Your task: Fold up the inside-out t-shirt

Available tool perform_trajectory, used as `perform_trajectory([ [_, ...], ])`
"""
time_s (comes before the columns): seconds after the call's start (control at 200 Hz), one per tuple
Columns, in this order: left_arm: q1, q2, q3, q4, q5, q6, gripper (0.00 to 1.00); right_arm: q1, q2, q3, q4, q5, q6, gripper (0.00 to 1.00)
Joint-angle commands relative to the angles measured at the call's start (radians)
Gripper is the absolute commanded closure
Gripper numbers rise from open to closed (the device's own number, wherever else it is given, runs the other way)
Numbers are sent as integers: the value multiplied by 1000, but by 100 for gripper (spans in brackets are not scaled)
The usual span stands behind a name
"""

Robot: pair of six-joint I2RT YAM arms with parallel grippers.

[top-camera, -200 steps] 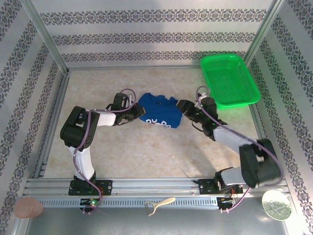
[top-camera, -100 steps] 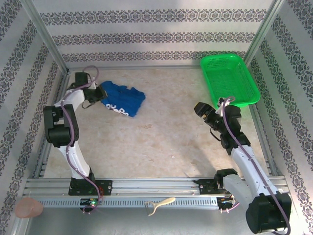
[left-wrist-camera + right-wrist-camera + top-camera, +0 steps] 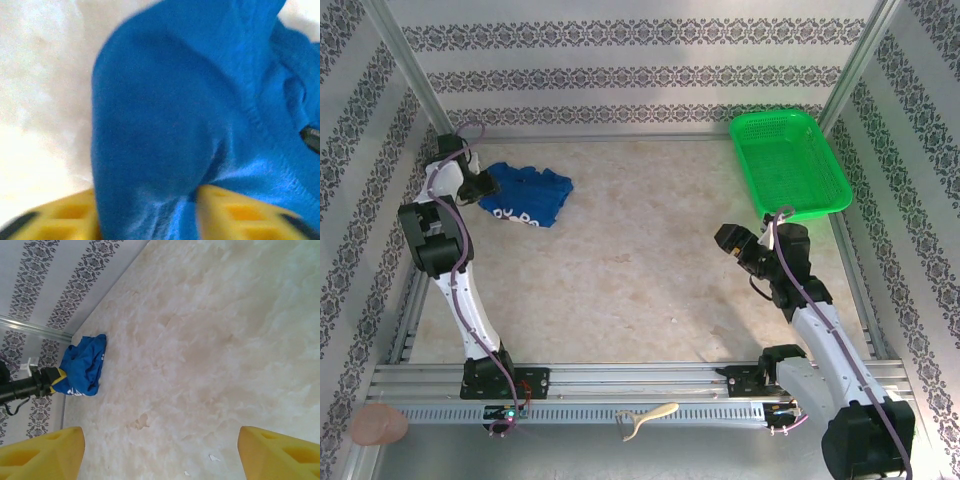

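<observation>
The royal-blue t-shirt [image 3: 527, 196] lies bunched in the far left corner of the table, white lettering showing on its near edge. My left gripper [image 3: 482, 187] is at the shirt's left end, letting go of a fold of it. Up close in the left wrist view, the blue cloth [image 3: 170, 130] lies loose between the yellow fingers [image 3: 245, 212]. My right gripper [image 3: 727, 240] hovers open over the right side of the table, far from the shirt. Across the table in the right wrist view lies the shirt [image 3: 82, 366], beyond the left yellow fingertip.
A green plastic basket [image 3: 788, 160] stands at the back right. Patterned walls and metal rails enclose the table [image 3: 640, 270]. A white hook-shaped tool [image 3: 646, 418], a pink lump [image 3: 378, 424] and a round disc [image 3: 886, 418] lie on the front ledge.
My left gripper has dragged the shirt from the table's middle back into the far left corner. My right gripper opened wider and pulled back to the right side.
</observation>
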Motion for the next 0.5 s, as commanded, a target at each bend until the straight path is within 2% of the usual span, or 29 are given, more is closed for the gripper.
perform_trajectory([
  [0.0,12,-37,96,-98,-54,2,24,-17,-24,37,-66,13,-60,15],
  [0.11,12,-129,59,-47,-61,-55,0,-21,-19,72,-123,75,-112,2],
  [0.265,-1,-364,-183,192,38,-205,0,-24,13,134,-193,206,-184,2],
  [0.36,-47,-533,-337,311,70,-230,0,-25,28,169,-226,337,-210,2],
  [0.5,-168,-802,-584,434,8,-206,0,-25,37,165,-185,506,-276,2],
])
